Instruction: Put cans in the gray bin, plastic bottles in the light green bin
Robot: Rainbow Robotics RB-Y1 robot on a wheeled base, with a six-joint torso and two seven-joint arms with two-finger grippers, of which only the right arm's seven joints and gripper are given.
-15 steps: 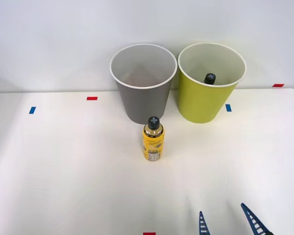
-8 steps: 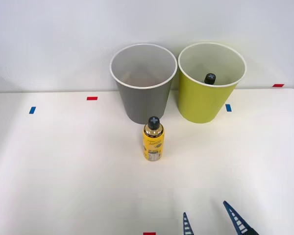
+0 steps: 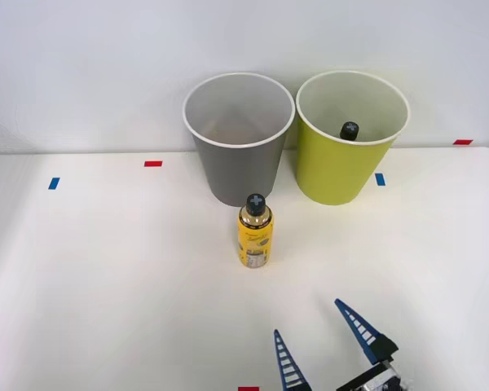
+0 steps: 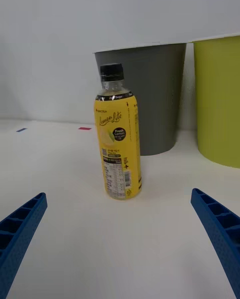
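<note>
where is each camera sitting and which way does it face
Front view: above the arms, looking forward and down at the table; the open right gripper enters at the bottom.
Right wrist view: low on the right arm's wrist, facing the yellow bottle; blue fingers at the corners.
Shared: bottle, gray bin, light green bin.
</note>
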